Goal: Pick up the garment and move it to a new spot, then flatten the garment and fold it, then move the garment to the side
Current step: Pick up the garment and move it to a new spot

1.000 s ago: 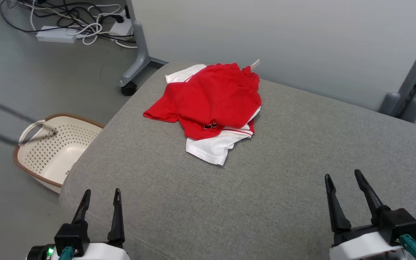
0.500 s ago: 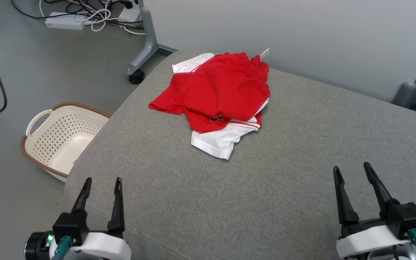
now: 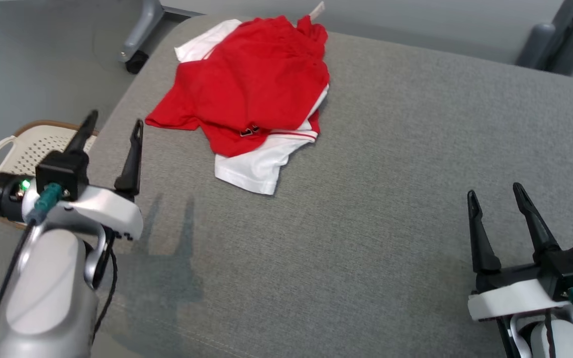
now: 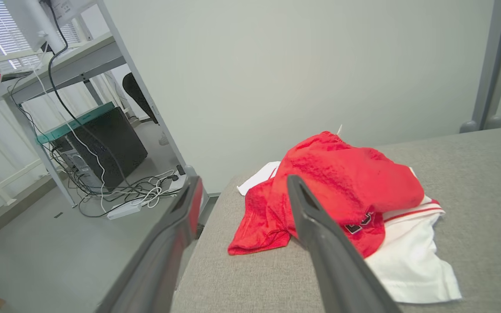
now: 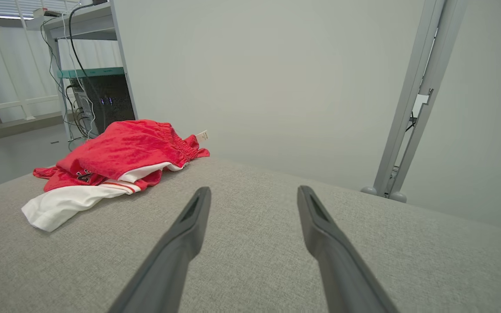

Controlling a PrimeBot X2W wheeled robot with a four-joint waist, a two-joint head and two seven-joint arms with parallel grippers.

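Note:
The garment is a crumpled red and white piece lying at the far left of the grey cushioned surface. It also shows ahead in the left wrist view as the garment and to the left in the right wrist view as the garment. My left gripper hovers open over the surface's left edge, short of the garment, nothing between its fingers. My right gripper stands open at the lower right, far from the cloth.
A cream perforated basket sits on the floor left of the surface, partly behind my left arm. A grey wheeled frame leg stands behind the far left corner. A desk with a computer and cables lies beyond.
The head camera has tilted down and shifted. My left arm has risen and reached forward toward the garment. The right gripper stays low at the right. The garment has not moved.

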